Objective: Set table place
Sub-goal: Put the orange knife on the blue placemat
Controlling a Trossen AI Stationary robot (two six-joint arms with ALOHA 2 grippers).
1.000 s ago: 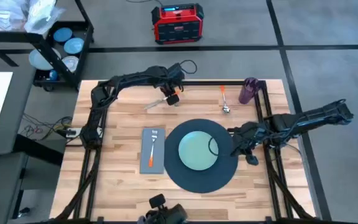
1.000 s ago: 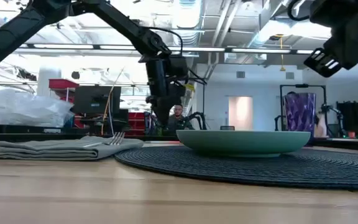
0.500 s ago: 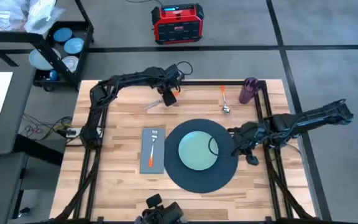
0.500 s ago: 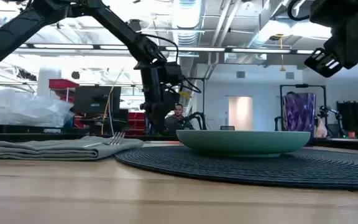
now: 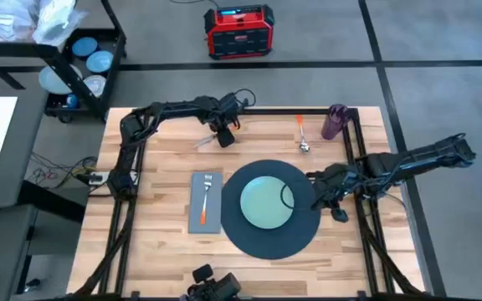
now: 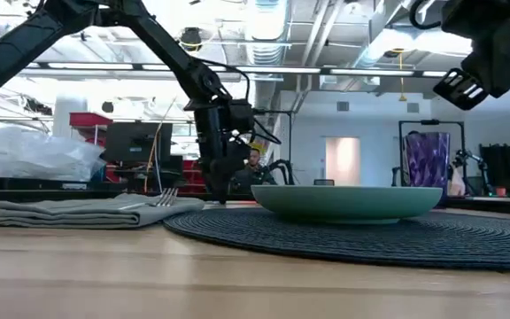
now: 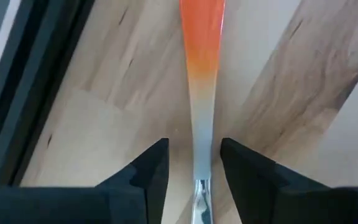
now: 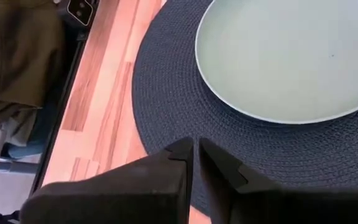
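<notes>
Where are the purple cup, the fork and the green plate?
purple cup (image 5: pixel 335 122): high view, middle of its side.
fork (image 5: pixel 205 199): high view, its neck, on the napkin.
green plate (image 5: pixel 265 203): high view, its bare centre.

Your left gripper is straddling the knife with bare table either side; the frame rail is crowding one flank, the mat lying well apart

Pale green plate centred on dark mat (fork on napkin).
</notes>
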